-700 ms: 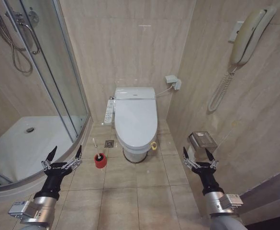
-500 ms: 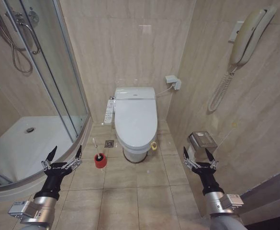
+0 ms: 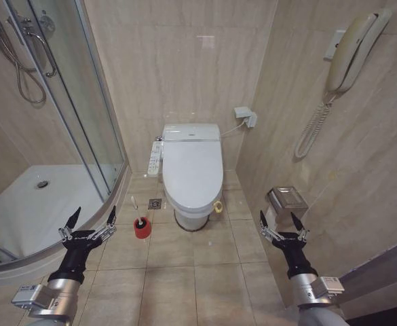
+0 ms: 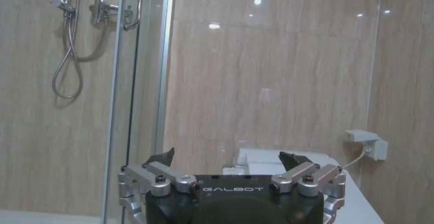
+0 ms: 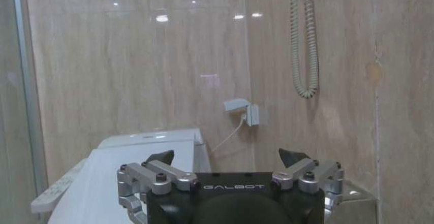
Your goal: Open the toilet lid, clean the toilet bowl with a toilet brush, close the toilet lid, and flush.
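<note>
Lid (image 3: 193, 167) lies shut at frame centre; both grippers, left (image 3: 88, 222) and right (image 3: 281, 223), gape wide at the lower corners: hook your finger under its yellow tag (image 3: 218, 206).

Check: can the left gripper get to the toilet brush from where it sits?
Probably yes. The left gripper hangs open over bare floor, and the toilet brush stands in its red holder just ahead, nothing between them.

Tiled floor (image 3: 184, 285) under toilet bowl (image 3: 191, 219)

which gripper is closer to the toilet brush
The left gripper: the toilet brush stands in its red holder just beside it; the right gripper is across the floor.
</note>
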{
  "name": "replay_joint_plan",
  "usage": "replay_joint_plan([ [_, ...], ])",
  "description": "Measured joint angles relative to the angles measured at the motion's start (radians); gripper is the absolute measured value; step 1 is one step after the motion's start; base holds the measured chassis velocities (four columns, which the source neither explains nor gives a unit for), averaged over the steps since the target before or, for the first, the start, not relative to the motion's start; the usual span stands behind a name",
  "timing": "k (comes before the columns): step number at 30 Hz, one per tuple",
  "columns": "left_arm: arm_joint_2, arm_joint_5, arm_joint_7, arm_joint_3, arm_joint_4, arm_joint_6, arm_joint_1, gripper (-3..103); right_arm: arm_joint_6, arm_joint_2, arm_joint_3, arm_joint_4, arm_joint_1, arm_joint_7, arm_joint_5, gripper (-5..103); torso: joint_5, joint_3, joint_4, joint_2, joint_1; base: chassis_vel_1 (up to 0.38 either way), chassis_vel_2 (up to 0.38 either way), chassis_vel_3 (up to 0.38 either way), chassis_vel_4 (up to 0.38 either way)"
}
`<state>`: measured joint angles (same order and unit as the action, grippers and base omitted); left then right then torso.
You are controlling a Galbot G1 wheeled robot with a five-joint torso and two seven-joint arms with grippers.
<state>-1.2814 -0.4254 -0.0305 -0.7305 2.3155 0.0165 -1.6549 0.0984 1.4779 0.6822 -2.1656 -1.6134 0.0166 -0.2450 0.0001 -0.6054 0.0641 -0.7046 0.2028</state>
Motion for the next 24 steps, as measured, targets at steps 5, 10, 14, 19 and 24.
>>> replay_joint_plan([
  [5,0.0,0.0,0.0,0.0,0.0,0.0,0.0,100,0.009,-0.001,0.0,0.011,0.01,-0.005,-0.012,100,0.0,0.0,-0.0001,0.0,0.0,-0.076,0.057,0.072,-0.055],
  [10,0.0,0.0,0.0,0.0,0.0,0.0,0.0,100,0.01,0.0,0.002,0.014,0.011,-0.003,-0.015,100,-0.0001,0.0,-0.0001,0.0,0.0,-0.165,0.173,0.172,-0.166],
  [14,0.0,0.0,0.0,0.0,0.0,0.0,0.0,100,0.015,0.001,0.008,0.015,0.023,-0.021,-0.014,100,-0.0001,0.0,-0.0001,0.0,0.001,-0.231,0.216,0.212,-0.219],
  [19,0.0,0.0,0.0,0.0,0.0,0.0,0.0,100,0.02,-0.003,0.018,0.019,0.028,-0.032,-0.014,100,-0.0001,-0.001,0.0002,0.0,0.001,-0.155,0.177,0.162,-0.145],
  [24,0.0,0.0,0.0,0.0,0.0,0.0,0.0,100,0.03,-0.001,0.017,0.028,0.023,-0.04,-0.012,100,0.0,0.0,-0.0001,0.0,0.0,-0.02,0.01,0.004,-0.01],
])
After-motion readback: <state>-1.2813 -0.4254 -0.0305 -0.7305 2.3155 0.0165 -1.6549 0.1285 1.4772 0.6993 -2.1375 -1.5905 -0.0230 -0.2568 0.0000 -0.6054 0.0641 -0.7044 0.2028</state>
